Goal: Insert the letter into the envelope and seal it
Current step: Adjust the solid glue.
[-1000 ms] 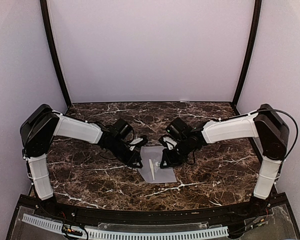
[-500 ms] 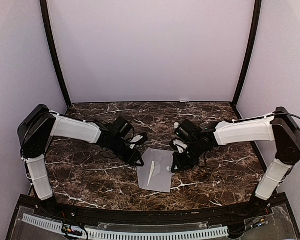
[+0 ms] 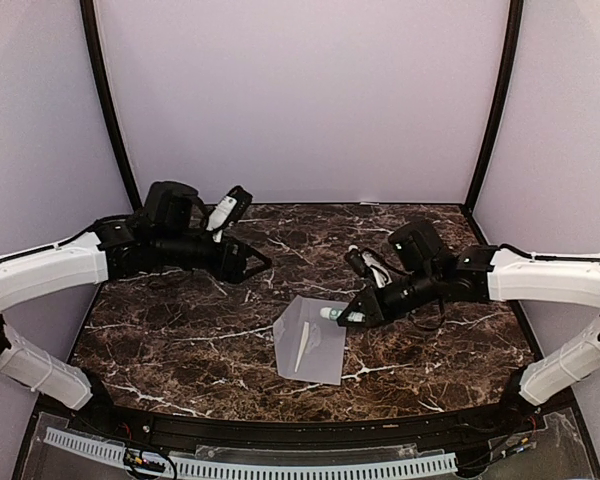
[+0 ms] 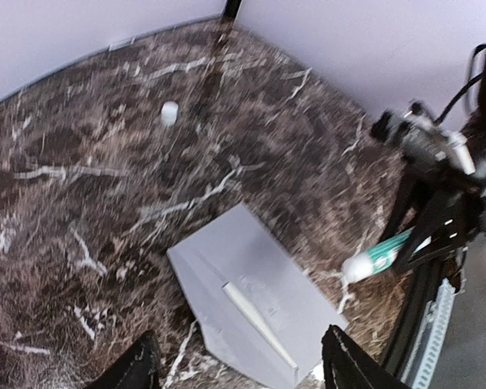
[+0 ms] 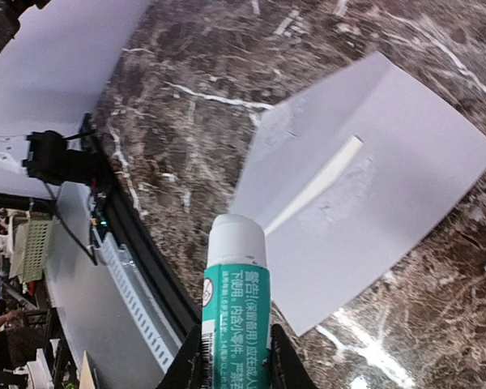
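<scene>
Envelope lies flat on the counter, near-centre, just in from the front edge, one corner turned toward the arms. It is plain grey and nothing is holding it. A pale narrow strip runs slantwise across its upper face. I cannot tell whether this is a fold edge or a sliver of the letter. No cream sheet shows anywhere, so my guess is the letter is already inside. Handling, as I judge it: thin paper, nearly weightless and limp, and likely to skate on the polished marble under a sideways push (the stone looks glossy). Best pinned from above with a flat press near one edge, or pinched at a corner or along the flap. A grab at the middle would only buckle it. Just past its right edge the right gripper hangs above the counter, pinching a green-and-white glue stick, white tip aimed down toward the envelope and clear of it. Further back and left, well apart from the paper, is the left gripper, fingers spread wide and carrying nothing. Toward the back of the counter, a small white cap stands alone.
</scene>
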Motion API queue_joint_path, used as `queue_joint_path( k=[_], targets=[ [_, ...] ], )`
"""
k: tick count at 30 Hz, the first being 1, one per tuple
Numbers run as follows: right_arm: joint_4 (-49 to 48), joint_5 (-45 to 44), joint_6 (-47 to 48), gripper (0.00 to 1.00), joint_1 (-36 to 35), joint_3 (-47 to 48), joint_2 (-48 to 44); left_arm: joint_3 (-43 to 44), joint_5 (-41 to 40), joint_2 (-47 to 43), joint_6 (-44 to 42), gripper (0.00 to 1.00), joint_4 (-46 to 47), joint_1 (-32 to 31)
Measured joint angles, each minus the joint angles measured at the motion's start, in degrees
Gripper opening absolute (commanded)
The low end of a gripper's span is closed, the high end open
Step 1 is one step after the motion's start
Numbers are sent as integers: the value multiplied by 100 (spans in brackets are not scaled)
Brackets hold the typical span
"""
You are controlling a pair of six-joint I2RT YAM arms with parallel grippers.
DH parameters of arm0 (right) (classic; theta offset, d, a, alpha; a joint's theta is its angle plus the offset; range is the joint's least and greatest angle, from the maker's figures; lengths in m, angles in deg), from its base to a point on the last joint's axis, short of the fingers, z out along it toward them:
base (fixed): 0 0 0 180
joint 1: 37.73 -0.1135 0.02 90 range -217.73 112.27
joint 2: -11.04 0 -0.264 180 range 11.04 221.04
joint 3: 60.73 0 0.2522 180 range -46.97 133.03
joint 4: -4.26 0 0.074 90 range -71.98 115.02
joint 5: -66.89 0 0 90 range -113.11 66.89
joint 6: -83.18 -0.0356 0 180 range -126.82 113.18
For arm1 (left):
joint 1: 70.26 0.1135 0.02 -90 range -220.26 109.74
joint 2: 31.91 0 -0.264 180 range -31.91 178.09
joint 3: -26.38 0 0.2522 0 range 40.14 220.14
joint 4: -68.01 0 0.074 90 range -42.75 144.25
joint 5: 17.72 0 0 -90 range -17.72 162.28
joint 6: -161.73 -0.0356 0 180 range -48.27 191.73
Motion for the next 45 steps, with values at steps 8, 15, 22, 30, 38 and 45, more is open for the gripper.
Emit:
queue_joint_path(
  k=[8, 15, 22, 30, 38, 45],
  targets=[
    [-1414, 1322, 94, 0, -87, -234, -586, -254, 1558, -1005, 1523, 61, 1043, -48],
    [-2199, 2013, 85, 0, -341, -236, -566, -334, 2601, -372, 2555, 64, 1237, -306],
    [-2494, 2380, 63, 0, -476, -232, -343, -328, 3272, -87, 2966, 64, 1397, -527],
    [-2492, 2455, 70, 0, -522, -232, -284, -245, 3738, 118, 3215, 51, 1504, -710],
    [-2461, 2479, 142, 0, -522, -229, -273, -118, 3974, 310, 3272, 43, 1478, -927],
    [-2396, 2481, 201, 0, -522, -208, -273, -59, 3989, 367, 3228, 43, 1355, -938]
  ],
)
